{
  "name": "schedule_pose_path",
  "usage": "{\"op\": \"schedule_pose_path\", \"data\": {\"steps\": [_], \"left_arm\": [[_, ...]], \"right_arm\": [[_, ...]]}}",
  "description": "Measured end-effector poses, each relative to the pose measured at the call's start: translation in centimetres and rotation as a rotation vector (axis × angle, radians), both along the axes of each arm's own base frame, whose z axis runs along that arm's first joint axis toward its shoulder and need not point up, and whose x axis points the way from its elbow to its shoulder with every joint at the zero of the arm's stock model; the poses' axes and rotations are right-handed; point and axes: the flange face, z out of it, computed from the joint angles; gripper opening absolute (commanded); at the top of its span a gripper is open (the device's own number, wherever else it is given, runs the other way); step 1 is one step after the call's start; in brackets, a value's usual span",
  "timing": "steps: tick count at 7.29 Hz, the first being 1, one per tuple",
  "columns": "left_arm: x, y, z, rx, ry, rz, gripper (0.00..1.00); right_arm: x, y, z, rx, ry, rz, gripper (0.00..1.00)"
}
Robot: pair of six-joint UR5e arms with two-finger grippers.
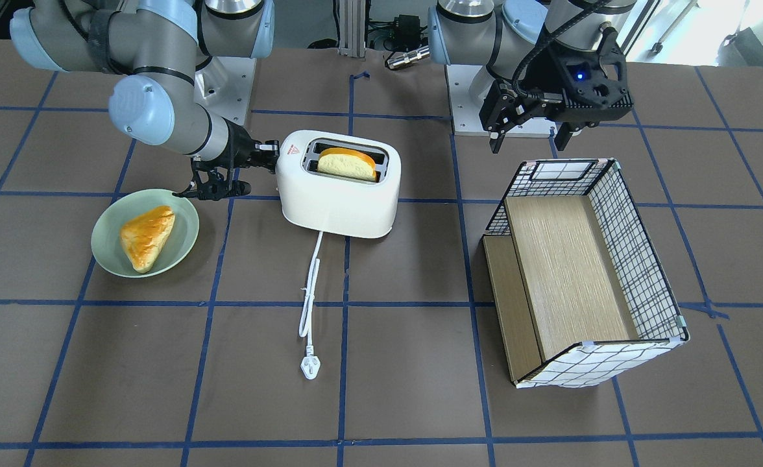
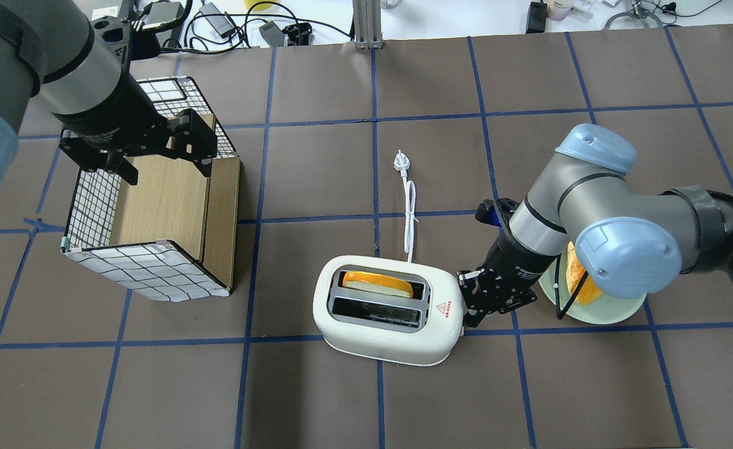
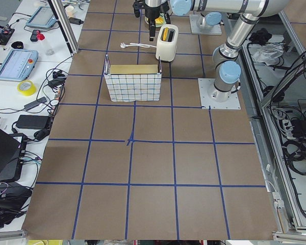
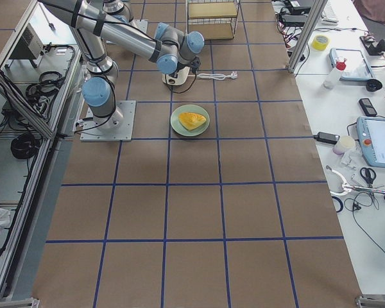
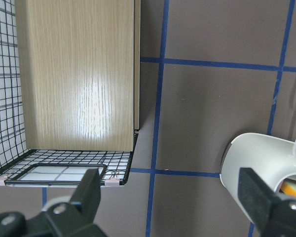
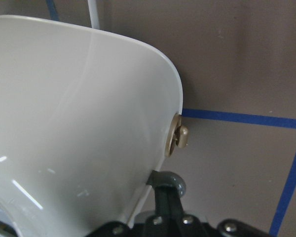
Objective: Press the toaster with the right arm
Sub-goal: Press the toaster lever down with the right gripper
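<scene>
The white two-slot toaster lies mid-table with a bread slice in one slot. Its cord and plug trail away from the robot. My right gripper reaches down at a slant, and its tip touches the toaster's end face beside the red triangle mark. In the right wrist view the fingers are together against the toaster, just below a beige knob. My left gripper hangs open and empty over the wire basket.
A wire basket with wooden shelves lies on its side on the robot's left. A green plate holding a pastry sits under the right forearm, close to the toaster. Blue tape lines cross the brown table.
</scene>
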Motion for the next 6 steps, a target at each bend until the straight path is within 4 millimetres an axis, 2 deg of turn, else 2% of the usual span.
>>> {"op": "schedule_pose_path", "data": {"steps": [4, 6], "left_arm": [[0.0, 0.0, 0.0, 0.000, 0.000, 0.000, 1.00], [0.0, 0.0, 0.0, 0.000, 0.000, 0.000, 1.00]], "right_arm": [[-0.2, 0.4, -0.8, -0.015, 0.013, -0.003, 0.00], [-0.6, -1.1, 1.1, -0.029, 0.058, -0.030, 0.00]]}}
